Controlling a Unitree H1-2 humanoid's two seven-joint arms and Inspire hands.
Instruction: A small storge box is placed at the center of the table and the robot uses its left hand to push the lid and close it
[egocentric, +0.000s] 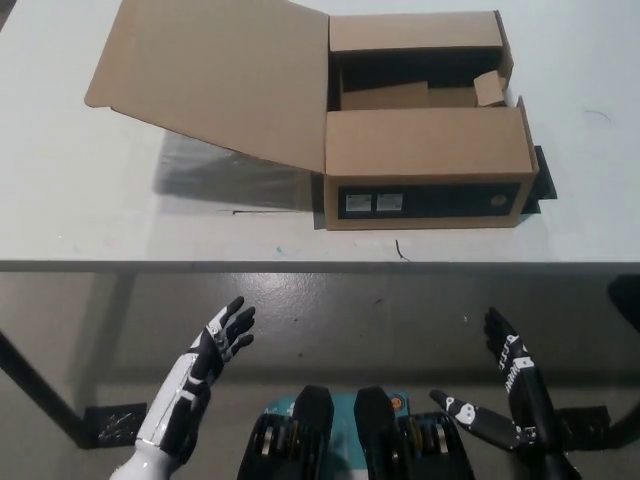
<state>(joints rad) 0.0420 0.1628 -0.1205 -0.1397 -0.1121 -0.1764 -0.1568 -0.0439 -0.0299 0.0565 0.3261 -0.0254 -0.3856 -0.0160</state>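
Observation:
A brown cardboard box (425, 160) stands on the white table (120, 220), right of its middle. Its big lid (215, 75) hangs open to the left, tilted up off the table and casting a shadow. Two narrow flaps cover the near and far parts of the opening; the dark inside shows between them. My white left hand (222, 340) is open, low at the left, below the table's front edge and well short of the lid. My black right hand (510, 375) is open too, resting low at the right.
The table's front edge (320, 266) runs across the middle of the picture, with grey floor below it. A black table foot (110, 420) shows at the lower left. Labels (372, 203) sit on the box's dark front face.

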